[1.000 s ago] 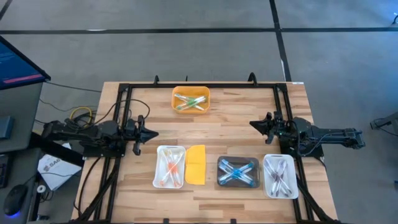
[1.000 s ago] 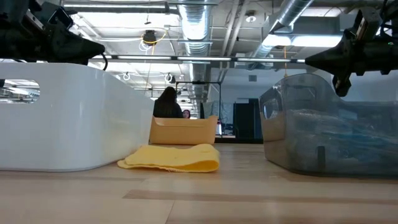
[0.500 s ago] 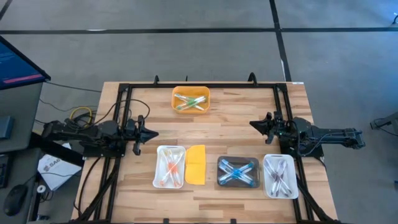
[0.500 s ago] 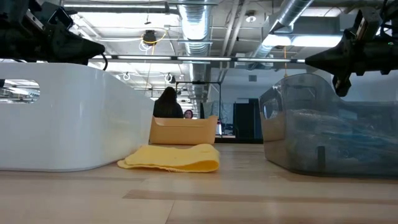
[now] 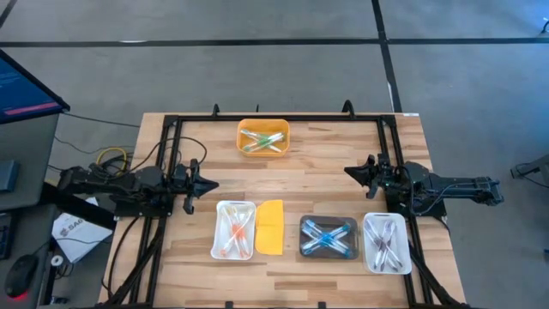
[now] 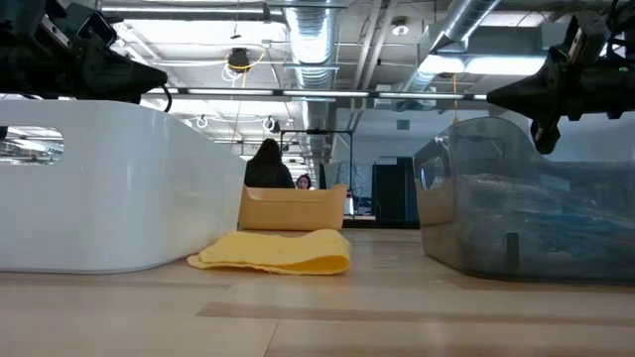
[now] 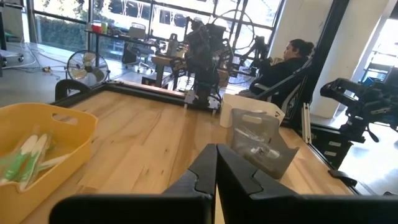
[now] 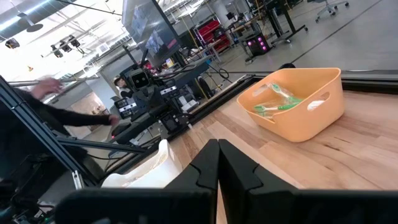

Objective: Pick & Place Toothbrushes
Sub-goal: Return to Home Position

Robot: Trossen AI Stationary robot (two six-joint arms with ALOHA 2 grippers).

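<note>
Butcher-block table (image 5: 317, 184) under a black frame, with concrete floor all round it. From my seat I count four bins, and every brush I can see lies inside one of them.

At the far middle of the table stands the orange bin (image 5: 241, 129) with the green toothbrushes (image 5: 262, 140) crossed in it. Along the near edge there is a row. First comes the left white bin (image 5: 235, 203) holding the orange toothbrushes (image 5: 235, 232). Just beside it on the wood lies the folded yellow cloth (image 5: 270, 227). Then comes the dark bin (image 5: 328, 219) with the blue toothbrushes (image 5: 328, 239) crossed in an X. Last is the right white bin (image 5: 386, 215) with the purple toothbrushes (image 5: 386, 243).

The left gripper (image 5: 206, 183) sits off the table's left side, pointing inward, well apart from the left white bin and not over any bin. Its wrist camera shows both fingers pressed together with nothing between them.

The right gripper (image 5: 352, 172) sits off the right side, pointing inward, between the orange bin and the near row but clear of both. Its fingers are likewise clenched on nothing.

No brush touches either pair of jaws; the nearest ones lie down in the bins, below and to the side of the fingertips.

Across the table at table height, a person (image 6: 266, 164) shows behind the orange bin, out in the room.
</note>
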